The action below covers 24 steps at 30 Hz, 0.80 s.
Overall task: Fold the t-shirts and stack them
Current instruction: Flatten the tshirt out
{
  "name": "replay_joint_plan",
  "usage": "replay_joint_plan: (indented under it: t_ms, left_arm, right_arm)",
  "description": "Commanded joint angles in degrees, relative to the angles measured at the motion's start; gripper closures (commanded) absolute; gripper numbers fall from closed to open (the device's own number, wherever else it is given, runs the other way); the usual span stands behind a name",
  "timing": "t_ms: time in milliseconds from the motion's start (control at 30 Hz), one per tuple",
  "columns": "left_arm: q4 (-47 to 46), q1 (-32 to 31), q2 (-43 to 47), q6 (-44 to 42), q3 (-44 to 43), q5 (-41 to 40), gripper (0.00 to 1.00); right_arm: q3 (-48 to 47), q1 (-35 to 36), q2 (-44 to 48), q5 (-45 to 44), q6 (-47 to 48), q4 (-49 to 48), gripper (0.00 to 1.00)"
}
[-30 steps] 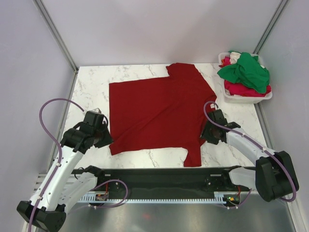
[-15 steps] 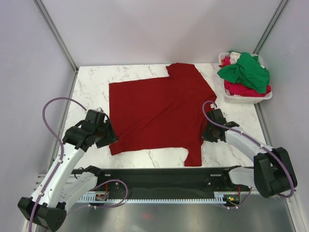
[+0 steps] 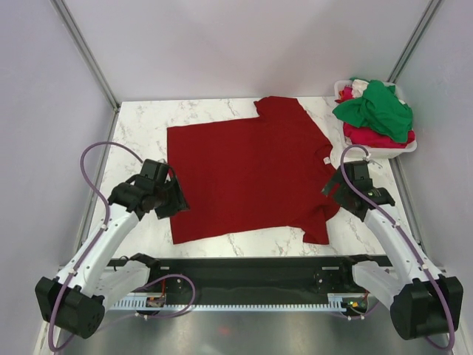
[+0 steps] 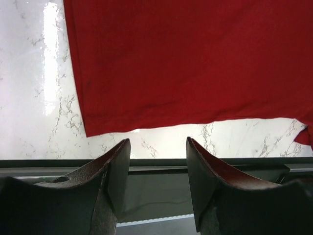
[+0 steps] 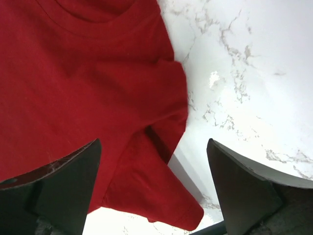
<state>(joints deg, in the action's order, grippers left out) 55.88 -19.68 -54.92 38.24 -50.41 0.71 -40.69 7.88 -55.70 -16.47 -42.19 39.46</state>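
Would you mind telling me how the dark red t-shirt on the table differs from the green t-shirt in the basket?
The dark red t-shirt lies spread flat on the marble table; the green t-shirt is crumpled in a heap. The dark red one lies alone, while the green one sits atop lighter red clothes in the white basket. Both are plain, and neither is folded.
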Motion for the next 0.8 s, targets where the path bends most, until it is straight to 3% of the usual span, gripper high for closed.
replay_joint_plan:
  t_ms: [0, 200, 333, 533, 600, 633, 667, 733, 767]
  left_arm:
    - [-4.2, 0.3, -1.1, -1.1, 1.3, 2.5, 0.44]
    - [-5.3, 0.0, 1.3, 0.3, 3.1, 5.3, 0.44]
    - [-5.8, -0.9, 5.0, 6.7, 7.5, 8.1, 0.44]
    - [-6.8, -6.3, 6.5, 14.0, 12.6, 3.0, 0.44]
    - [-7.5, -7.6, 6.1, 15.2, 13.8, 1.8, 0.44]
    - [-7.9, -7.8, 5.6, 16.1, 14.3, 1.5, 0.44]
    - [-8.4, -8.1, 5.3, 16.4, 15.4, 1.3, 0.44]
    - [-9.4, -8.3, 4.7, 16.7, 16.2, 1.5, 0.44]
    - [-9.6, -8.4, 4.1, 16.7, 16.3, 1.6, 0.44]
  right_arm:
    - [-1.5, -0.1, -1.9, 2.9, -0.7, 1.5, 0.02]
    - [7.9, 1.4, 4.2, 15.6, -4.5, -1.1, 0.09]
    - [11.9, 6.7, 5.3, 16.4, -8.2, -2.1, 0.18]
    - [15.4, 12.0, 2.1, 16.0, -10.5, -6.1, 0.28]
    - [16.2, 12.9, 0.9, 16.3, -10.6, -8.1, 0.44]
    - [16.3, 13.2, 0.5, 16.3, -10.5, -9.0, 0.57]
    - [15.9, 13.3, -0.2, 16.3, -10.3, -9.6, 0.79]
    - [13.2, 14.4, -1.1, 16.1, -8.8, -8.6, 0.96]
    - [8.4, 15.3, -1.4, 14.7, -8.5, -7.4, 0.96]
